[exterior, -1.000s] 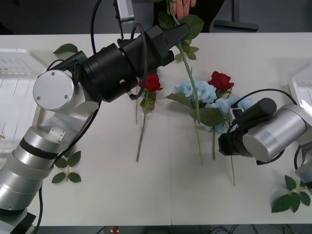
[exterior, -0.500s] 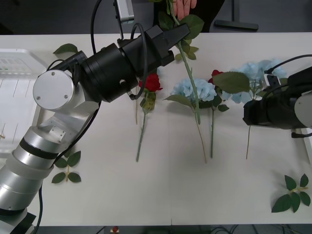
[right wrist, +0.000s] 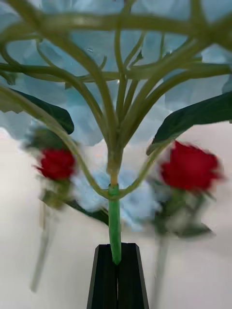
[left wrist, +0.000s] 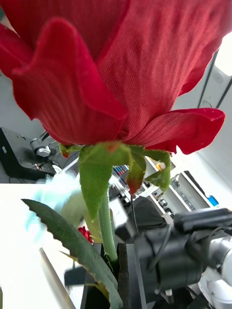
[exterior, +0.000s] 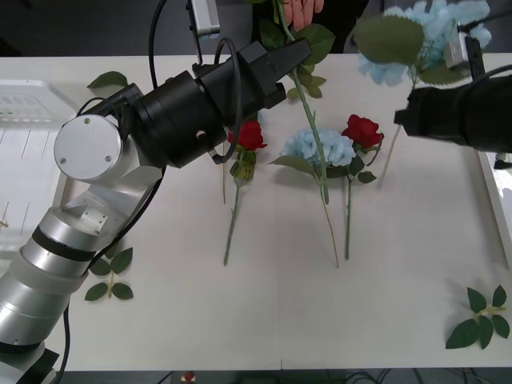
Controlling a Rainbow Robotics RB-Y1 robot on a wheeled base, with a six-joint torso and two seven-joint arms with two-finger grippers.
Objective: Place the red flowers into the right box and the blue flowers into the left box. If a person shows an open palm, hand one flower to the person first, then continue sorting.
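Handover flower: a red fabric rose (left wrist: 111, 67) on a thin green stem (exterior: 310, 128) is clamped between the black fingers of the left gripper (exterior: 294, 54), held up over the far edge of the white tabletop (exterior: 264, 312), its stem hanging down toward the table.
Person: a hand (exterior: 302, 11) shows at the far edge, near the top of that stem; judged, the hand-over is under way, not finished.
Blue flower in hand: a pale-blue fluffy hydrangea (exterior: 436, 28) with broad green leaves, its stem pinched between the closed black fingers of the right gripper (right wrist: 116, 260), is lifted near the far right corner.
Left on the table: two pale-blue hydrangeas (exterior: 320, 148) and two red roses (exterior: 250, 136) (exterior: 362, 130) lie side by side at mid-table toward the far edge.
Left box: the shallow white ribbed plastic tray (exterior: 20, 168) at the left edge holds no flower in the part that shows.
Right box: a white tray rim (exterior: 492, 192) at the right edge; its contents are out of sight.
Progress: early; the blue flower must still cross to the left box, and four flowers await sorting.
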